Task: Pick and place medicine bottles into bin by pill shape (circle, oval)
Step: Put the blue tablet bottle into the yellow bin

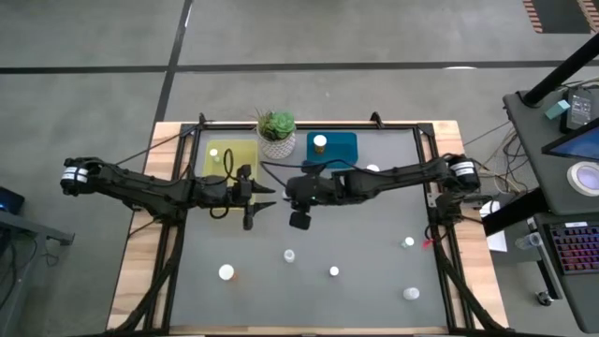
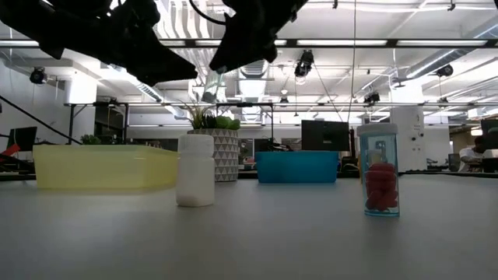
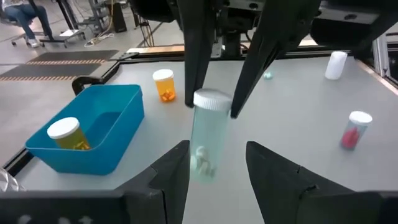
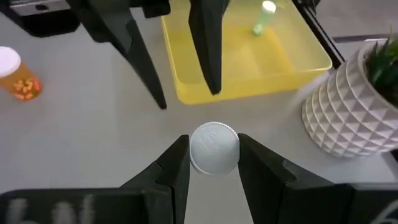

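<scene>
Medicine bottle (image 3: 208,134), clear with a white cap, hangs above the table's middle, pinched near its cap by your right gripper (image 4: 214,147) just in front of the spread fingers of your left gripper (image 3: 217,150); let go before the left closes and it will likely drop and roll.

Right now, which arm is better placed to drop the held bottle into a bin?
Right, probably: the right gripper is shut on the clear bottle at its cap, while the left gripper is open and empty beside it.
</scene>
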Robot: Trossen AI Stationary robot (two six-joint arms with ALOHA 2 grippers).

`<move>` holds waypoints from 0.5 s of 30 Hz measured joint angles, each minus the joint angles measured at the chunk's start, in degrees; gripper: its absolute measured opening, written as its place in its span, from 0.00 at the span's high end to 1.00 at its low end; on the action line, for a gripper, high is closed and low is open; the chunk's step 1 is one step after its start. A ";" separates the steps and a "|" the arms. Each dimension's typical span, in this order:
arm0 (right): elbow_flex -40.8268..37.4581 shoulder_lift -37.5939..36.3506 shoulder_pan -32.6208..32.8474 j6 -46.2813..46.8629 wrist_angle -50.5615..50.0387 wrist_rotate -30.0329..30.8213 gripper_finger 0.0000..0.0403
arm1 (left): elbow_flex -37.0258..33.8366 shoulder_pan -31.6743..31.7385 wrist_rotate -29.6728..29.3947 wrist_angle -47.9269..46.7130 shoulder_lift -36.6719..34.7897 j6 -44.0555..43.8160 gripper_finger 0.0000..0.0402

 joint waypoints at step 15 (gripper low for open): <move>0.30 -0.24 -0.13 -2.84 5.01 -1.55 0.72 | -0.53 0.02 -1.58 -0.93 -0.11 -1.64 0.47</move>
